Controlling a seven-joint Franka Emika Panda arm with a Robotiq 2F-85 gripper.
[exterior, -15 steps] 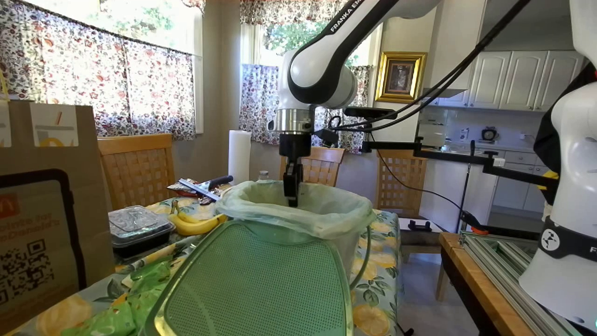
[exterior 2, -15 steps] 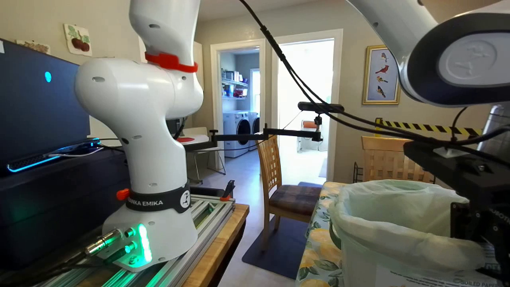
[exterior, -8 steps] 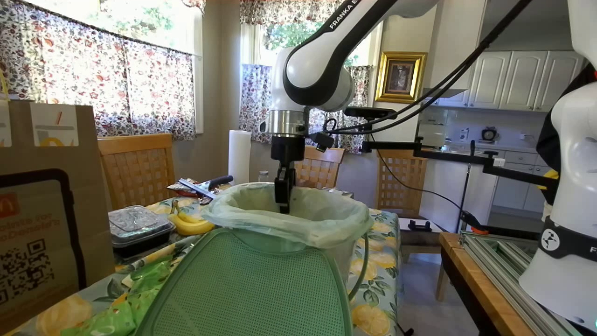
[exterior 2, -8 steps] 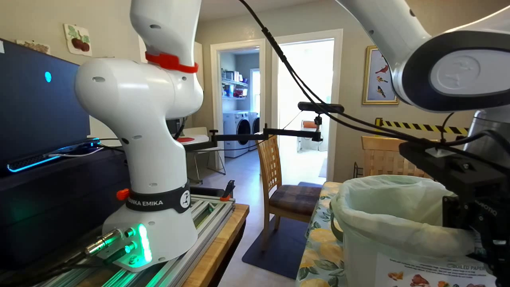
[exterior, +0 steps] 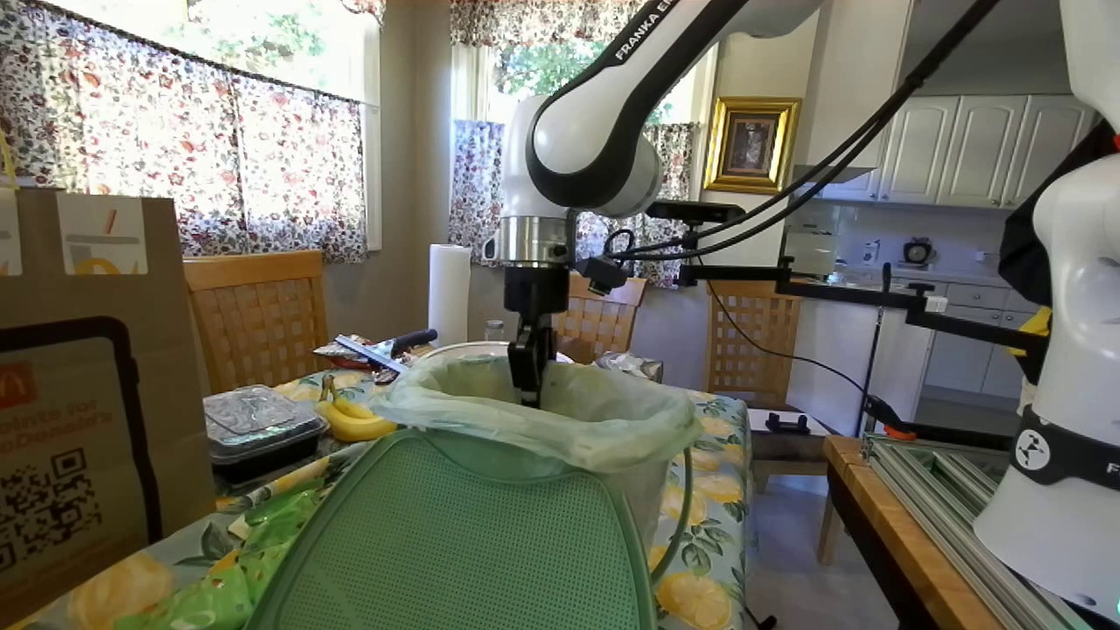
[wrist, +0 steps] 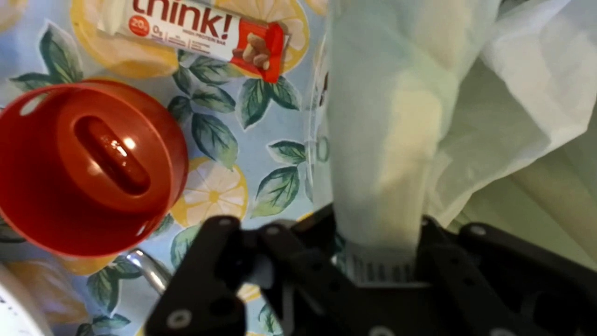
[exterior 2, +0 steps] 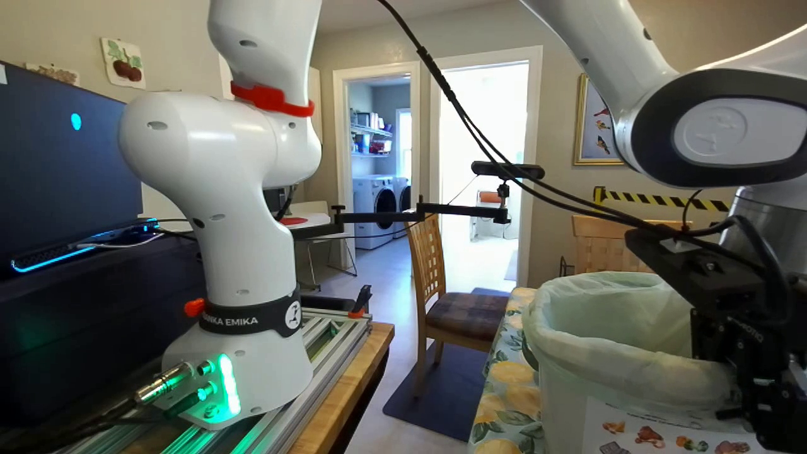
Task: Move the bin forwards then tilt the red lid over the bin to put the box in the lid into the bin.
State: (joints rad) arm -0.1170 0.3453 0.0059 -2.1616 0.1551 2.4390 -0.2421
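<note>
Nearest in an exterior view, a paper bag (exterior: 105,367) stands at left and a green mesh panel (exterior: 486,538) stands before the bin (exterior: 646,486). Just past the bag are a clear-topped container (exterior: 262,429) and bananas (exterior: 357,424). The bin stands upright on the lemon-print tablecloth (wrist: 259,126), a pale green liner (exterior: 525,424) folded over its rim. The gripper (wrist: 377,221) points down astride the bin's far rim, one finger inside; I cannot tell whether its two fingers press on the lined wall between them. In the wrist view the red lid (wrist: 88,186) sits hollow side up on the tablecloth, left of the bin and apart from it, near a wrapped bar (wrist: 200,32). Farther stand a paper towel roll (exterior: 449,293) and wooden chairs (exterior: 258,324).
</note>
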